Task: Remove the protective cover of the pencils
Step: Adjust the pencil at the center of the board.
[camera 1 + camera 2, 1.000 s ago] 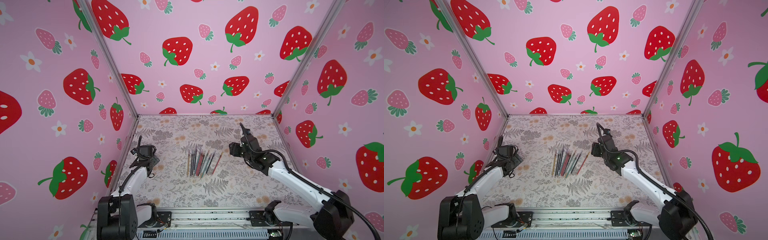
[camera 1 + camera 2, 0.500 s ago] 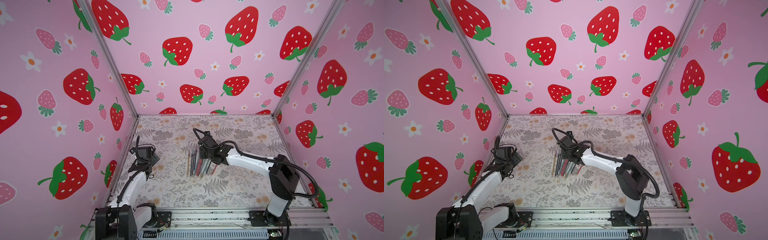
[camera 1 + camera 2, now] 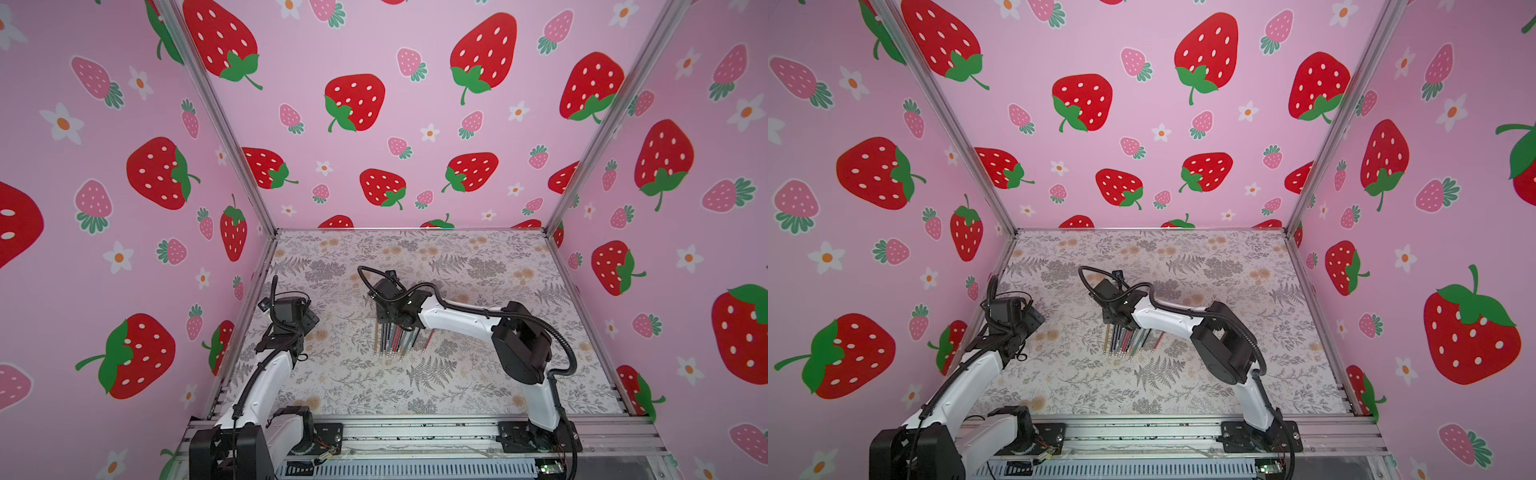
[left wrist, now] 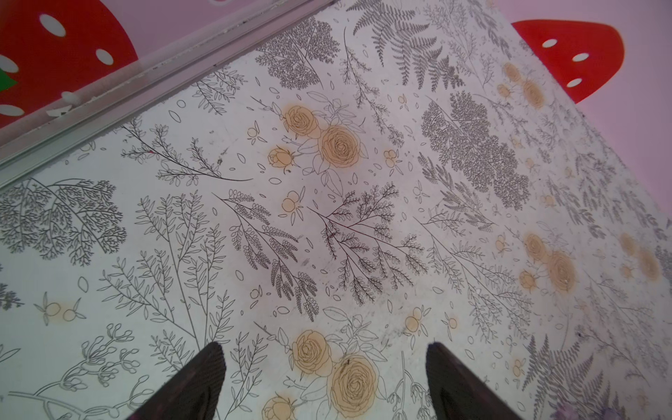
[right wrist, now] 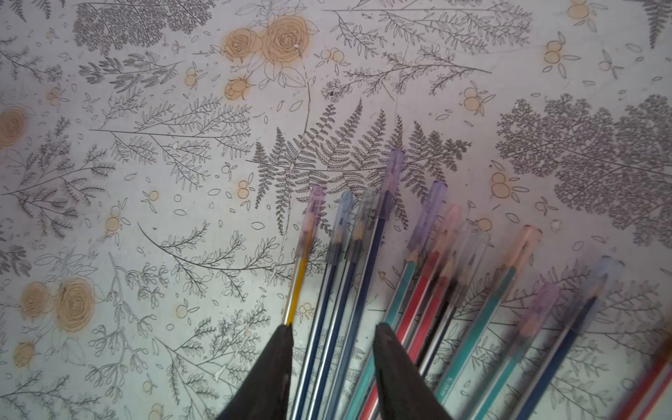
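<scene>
The pencils (image 3: 397,341) are lying in a loose fan on the flowered worktop (image 3: 478,374), just below the middle of the frame in both top views (image 3: 1128,344). Their pale banded ends are pointing toward the bottom edge. Their far ends are hiding under the right gripper (image 3: 390,322).

Up close in the right wrist view, the pencils (image 5: 363,272) are showing as thin sticks: one yellow-gold, several dark blue, some teal, red and black. Each sharpened tip is wearing a see-through cap (image 5: 394,171), tinted purple, blue, grey, pink or peach. The caps furthest from the jaws are looking blurred.

The right gripper (image 5: 332,331) is sitting low over the fan with its jaws partly apart and a few dark blue pencils running between them. The gold one is lying against one finger (image 5: 282,349). I am not seeing anything clamped.

The left gripper (image 4: 323,349) is hanging at the left of the worktop, well apart from the pencils. Its jaws are standing wide and holding nothing.
</scene>
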### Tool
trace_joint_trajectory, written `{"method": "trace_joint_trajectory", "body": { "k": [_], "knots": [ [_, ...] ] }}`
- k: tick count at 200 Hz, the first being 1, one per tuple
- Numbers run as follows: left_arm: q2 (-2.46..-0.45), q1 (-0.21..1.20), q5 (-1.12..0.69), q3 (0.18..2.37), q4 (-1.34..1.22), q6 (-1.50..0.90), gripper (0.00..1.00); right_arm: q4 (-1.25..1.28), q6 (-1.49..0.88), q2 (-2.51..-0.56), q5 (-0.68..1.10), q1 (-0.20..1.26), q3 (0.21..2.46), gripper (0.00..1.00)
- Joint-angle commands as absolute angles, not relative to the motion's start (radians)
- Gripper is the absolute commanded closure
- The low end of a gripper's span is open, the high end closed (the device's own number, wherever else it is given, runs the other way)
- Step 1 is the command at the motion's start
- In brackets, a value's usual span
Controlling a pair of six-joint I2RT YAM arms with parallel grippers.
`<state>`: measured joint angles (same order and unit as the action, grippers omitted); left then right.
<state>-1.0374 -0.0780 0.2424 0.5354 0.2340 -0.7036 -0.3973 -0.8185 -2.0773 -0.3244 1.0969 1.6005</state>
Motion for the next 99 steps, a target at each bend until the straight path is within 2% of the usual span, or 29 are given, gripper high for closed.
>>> {"method": "trace_joint_trajectory", "body": {
  "k": [1,99],
  "knots": [
    [-1.025,-0.081,0.247,0.526,0.224,-0.709,0.1,-0.446,-0.858,-2.112,-0.346,1.134,1.65,0.63],
    [-0.999,-0.08,0.244,0.509,0.219,-0.71,0.1,-0.486,-0.925,-2.168,-0.573,1.295,1.679,0.61]
  ]
}}
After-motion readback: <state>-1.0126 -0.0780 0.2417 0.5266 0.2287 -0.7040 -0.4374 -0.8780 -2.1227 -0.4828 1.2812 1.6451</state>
